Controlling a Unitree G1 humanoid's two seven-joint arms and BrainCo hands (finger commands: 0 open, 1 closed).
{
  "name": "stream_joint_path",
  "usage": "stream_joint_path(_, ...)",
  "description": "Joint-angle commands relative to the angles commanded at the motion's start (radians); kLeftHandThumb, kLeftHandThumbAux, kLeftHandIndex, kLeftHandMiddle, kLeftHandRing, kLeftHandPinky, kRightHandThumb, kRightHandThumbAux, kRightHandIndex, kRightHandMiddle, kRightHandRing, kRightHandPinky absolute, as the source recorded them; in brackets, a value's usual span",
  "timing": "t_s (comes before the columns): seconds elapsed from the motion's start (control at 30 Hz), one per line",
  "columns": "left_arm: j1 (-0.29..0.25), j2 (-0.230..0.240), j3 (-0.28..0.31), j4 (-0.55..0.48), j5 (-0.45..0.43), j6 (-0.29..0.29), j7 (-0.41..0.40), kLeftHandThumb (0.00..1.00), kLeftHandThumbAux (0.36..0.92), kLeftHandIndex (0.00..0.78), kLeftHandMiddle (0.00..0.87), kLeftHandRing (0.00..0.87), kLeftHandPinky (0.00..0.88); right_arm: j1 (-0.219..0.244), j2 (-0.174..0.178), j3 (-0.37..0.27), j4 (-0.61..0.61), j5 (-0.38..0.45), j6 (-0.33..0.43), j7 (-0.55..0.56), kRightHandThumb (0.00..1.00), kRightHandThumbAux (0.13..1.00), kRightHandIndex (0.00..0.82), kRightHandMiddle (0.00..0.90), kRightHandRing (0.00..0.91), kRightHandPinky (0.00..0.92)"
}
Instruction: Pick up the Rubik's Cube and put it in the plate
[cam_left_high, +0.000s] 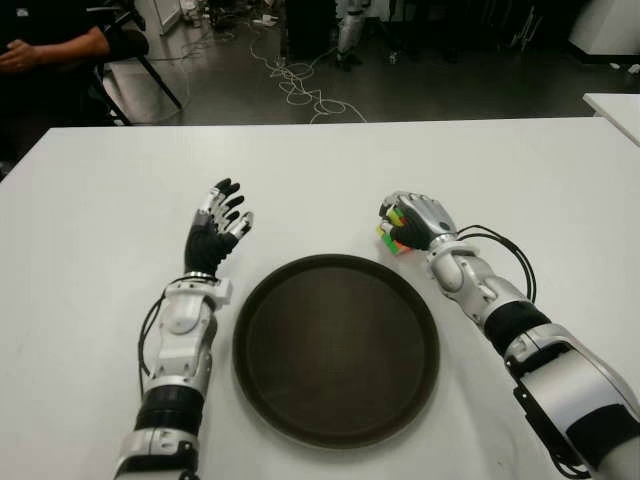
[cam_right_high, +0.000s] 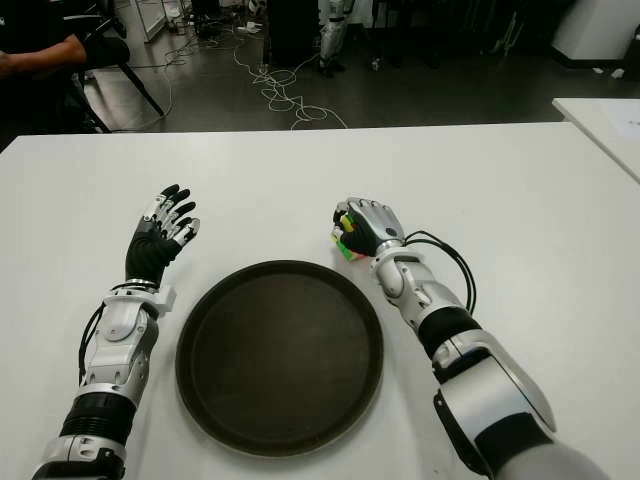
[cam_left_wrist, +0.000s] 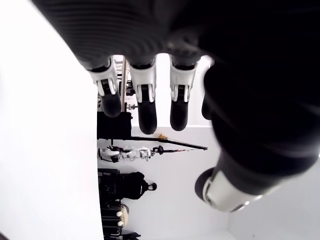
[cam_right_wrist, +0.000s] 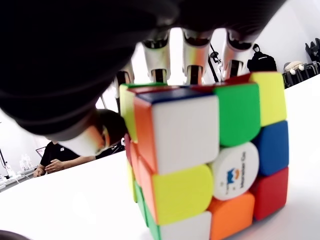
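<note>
Rubik's Cube (cam_left_high: 393, 232) gripped under curled right hand (cam_left_high: 418, 220); left hand (cam_left_high: 217, 230) spread open.

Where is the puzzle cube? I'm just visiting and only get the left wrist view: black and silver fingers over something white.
Observer: The multicoloured Rubik's Cube is under the right hand, over the white table.
Operator: Is it gripped?
Observer: The right wrist view shows fingers curled over its far side; I can't tell if it's lifted.
Operator: And the plate?
Observer: The round dark brown plate lies between the arms, without the cube; the left hand shows left of it, fingers spread.
</note>
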Motion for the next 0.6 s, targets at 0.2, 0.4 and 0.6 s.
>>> stream_joint_path(0.2,0.001,-0.002,-0.001,-0.002,0.003,-0.006,0.004,0.000,0.819,0.111,0.150,0.116,0.080,0.003,-0.006,0.003,-0.014,-0.005,0.004,-0.001,0.843,0.683,0.431,0.488,0.759,0.777)
stream_joint_path(0.4,0.003,0.000,-0.002,-0.005,0.003,-0.008,0.003,0.000,0.804,0.115,0.152,0.114,0.062,0.006,-0.008,0.004,-0.027,-0.009,0.015,0.000,0.842,0.684,0.432,0.488,0.769,0.777)
stream_joint_path(0.6,0.002,-0.002,-0.001,-0.001,-0.001,-0.011,0.002,0.000,0.828,0.116,0.161,0.124,0.084,0.005,-0.008,0.007,-0.029,-0.011,0.025,-0.001,0.841,0.684,0.432,0.488,0.769,0.779)
